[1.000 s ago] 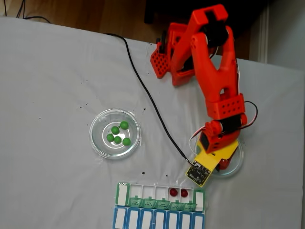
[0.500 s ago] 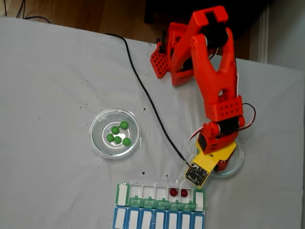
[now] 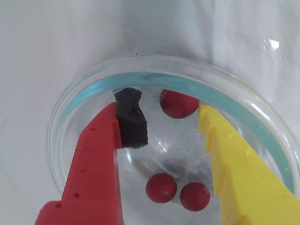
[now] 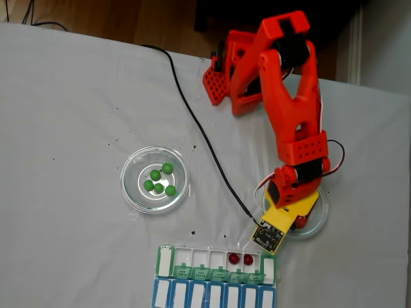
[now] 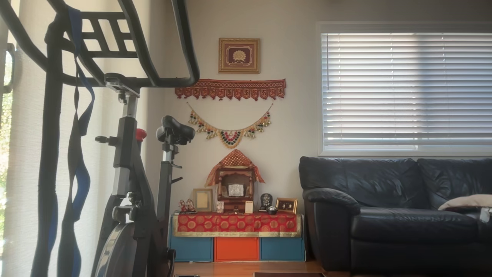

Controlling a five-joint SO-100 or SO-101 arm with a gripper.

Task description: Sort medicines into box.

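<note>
In the wrist view we see the pincer (image 3: 168, 117) spread apart inside a glass dish (image 3: 84, 93), a red ball (image 3: 179, 103) between its tips. In the fixed view, two red balls (image 4: 241, 259) lie in the box (image 4: 217, 264).

Nothing readable anywhere: marks on the pill box (image 4: 218, 263) lids showing too small and blurred to make out, and the framed picture (image 5: 239, 55) bearing no legible writing.
</note>
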